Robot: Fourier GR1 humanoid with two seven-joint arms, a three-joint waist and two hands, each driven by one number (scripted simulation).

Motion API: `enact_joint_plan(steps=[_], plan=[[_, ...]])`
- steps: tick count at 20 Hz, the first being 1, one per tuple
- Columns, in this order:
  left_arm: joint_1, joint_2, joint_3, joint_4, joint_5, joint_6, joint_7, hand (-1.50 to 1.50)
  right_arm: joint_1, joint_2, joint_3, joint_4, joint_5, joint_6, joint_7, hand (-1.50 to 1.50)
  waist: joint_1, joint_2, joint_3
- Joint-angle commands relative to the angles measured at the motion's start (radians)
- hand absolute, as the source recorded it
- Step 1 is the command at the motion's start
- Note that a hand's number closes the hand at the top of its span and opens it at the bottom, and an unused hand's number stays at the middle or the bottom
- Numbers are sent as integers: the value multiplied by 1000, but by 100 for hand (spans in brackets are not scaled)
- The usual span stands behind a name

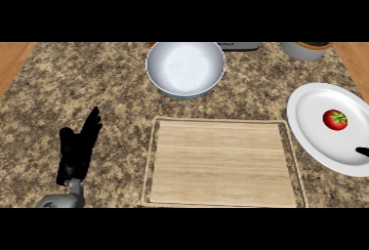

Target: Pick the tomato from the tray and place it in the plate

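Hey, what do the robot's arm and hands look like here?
The left robot hand is black with long slim fingers, joined to a rounded grey forearm. Of the right robot hand only a black sliver shows. No cables or markings visible.

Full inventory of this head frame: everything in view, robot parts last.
tomato: 1, red with a green stem, on the plate
plate: 1, white, right side of the counter
tray: 1, light wood, centre front
bowl: 1, white inside with a blue-grey rim, behind the tray
pot: 1, grey, top right, cut off by the view's edge
dark object: 1, dark grey, top edge right of the bowl, too cropped to identify
counter: 1, speckled brown stone, under everything
left hand: 1, black on a grey forearm, open, resting lower left beside the tray
right hand: only a black tip shows, right edge over the plate
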Motion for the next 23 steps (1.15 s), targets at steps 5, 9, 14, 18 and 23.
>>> enact_joint_plan(steps=[5,9,14,18,23], plan=[[11,-19,-18,-11,-35,31,3,0,47,-105,-47,88,-57,49,-81,-150,0,1,1],[-44,-41,-37,15,-45,38,26,0,36,-89,-51,143,-54,7,-127,-150,6,5,3],[10,-8,12,13,28,-26,-21,0,50,-132,-73,153,-87,-22,-99,-150,6,4,2],[4,6,18,23,20,-30,-36,0,60,-149,-75,162,-97,-13,-102,-150,7,4,3],[-30,14,32,51,16,-26,-26,0,50,-110,-45,169,-71,-96,-89,-150,9,5,3]])
